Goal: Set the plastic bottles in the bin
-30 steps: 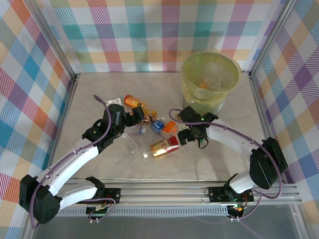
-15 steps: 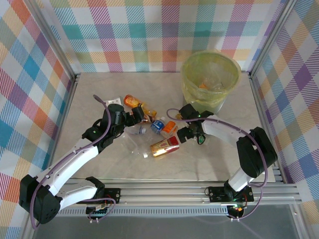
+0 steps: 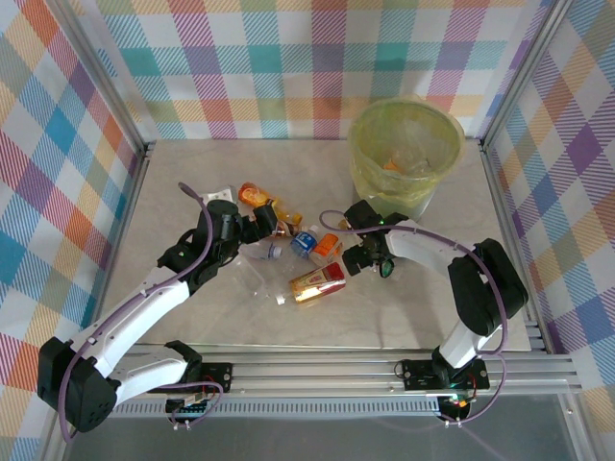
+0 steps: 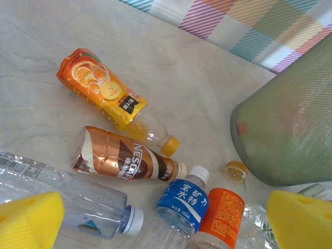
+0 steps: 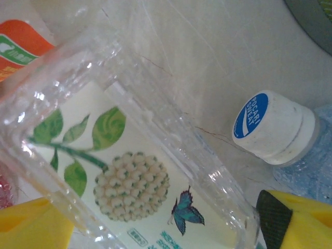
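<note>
Several plastic bottles lie in a pile mid-table: an orange juice bottle [image 4: 98, 85], a brown Nescafe bottle [image 4: 122, 158], a blue-labelled water bottle [image 3: 305, 240] [image 4: 181, 202], an orange-labelled one [image 4: 223, 212] and a gold-and-red one [image 3: 319, 281]. My left gripper [image 3: 267, 227] [image 4: 166, 228] hovers open over the pile's left side. My right gripper [image 3: 357, 257] [image 5: 161, 223] is down at the pile's right edge. A clear bottle with a flower-and-butterfly label [image 5: 135, 192] lies between its yellow pads [image 5: 31, 225], which stand close on both sides. The bin [image 3: 405, 154] stands at the back right.
A Pocari Sweat bottle with a white cap [image 5: 272, 127] lies just right of the clear bottle. The bin's mesh wall [image 4: 285, 129] is close behind the pile. Checkered walls and metal rails [image 3: 144, 154] enclose the table.
The right arm has folded in and its gripper has shifted slightly toward the pile, with its jaws narrowing around the clear bottle. The left arm has not moved.
</note>
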You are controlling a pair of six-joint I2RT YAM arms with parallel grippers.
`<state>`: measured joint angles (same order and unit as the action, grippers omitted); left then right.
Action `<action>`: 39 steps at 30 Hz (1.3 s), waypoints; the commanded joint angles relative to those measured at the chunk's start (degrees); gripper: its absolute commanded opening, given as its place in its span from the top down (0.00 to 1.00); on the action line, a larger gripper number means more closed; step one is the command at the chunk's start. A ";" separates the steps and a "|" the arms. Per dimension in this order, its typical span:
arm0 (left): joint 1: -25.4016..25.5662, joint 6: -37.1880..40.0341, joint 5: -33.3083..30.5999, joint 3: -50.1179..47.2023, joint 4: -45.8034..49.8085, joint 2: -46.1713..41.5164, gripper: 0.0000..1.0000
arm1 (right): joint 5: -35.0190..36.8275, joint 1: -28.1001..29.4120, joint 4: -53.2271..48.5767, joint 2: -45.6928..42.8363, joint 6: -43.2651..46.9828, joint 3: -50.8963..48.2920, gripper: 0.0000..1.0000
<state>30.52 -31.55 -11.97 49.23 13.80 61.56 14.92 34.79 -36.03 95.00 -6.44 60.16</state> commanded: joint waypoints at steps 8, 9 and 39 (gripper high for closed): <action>-0.90 -0.22 1.30 0.00 -1.05 0.91 0.00 | -3.02 -0.27 -2.46 -0.63 -0.85 0.25 0.26; -0.90 -0.22 1.38 0.08 -1.06 0.92 0.00 | -3.44 -0.24 -2.51 -0.90 -1.05 -0.06 0.28; -1.17 -0.48 0.91 -0.32 -0.42 0.49 0.00 | -6.17 -0.24 -1.44 4.19 0.39 2.68 0.31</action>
<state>30.17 -31.79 -10.55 49.23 13.43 63.05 9.74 34.79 -36.91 99.46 -6.50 61.39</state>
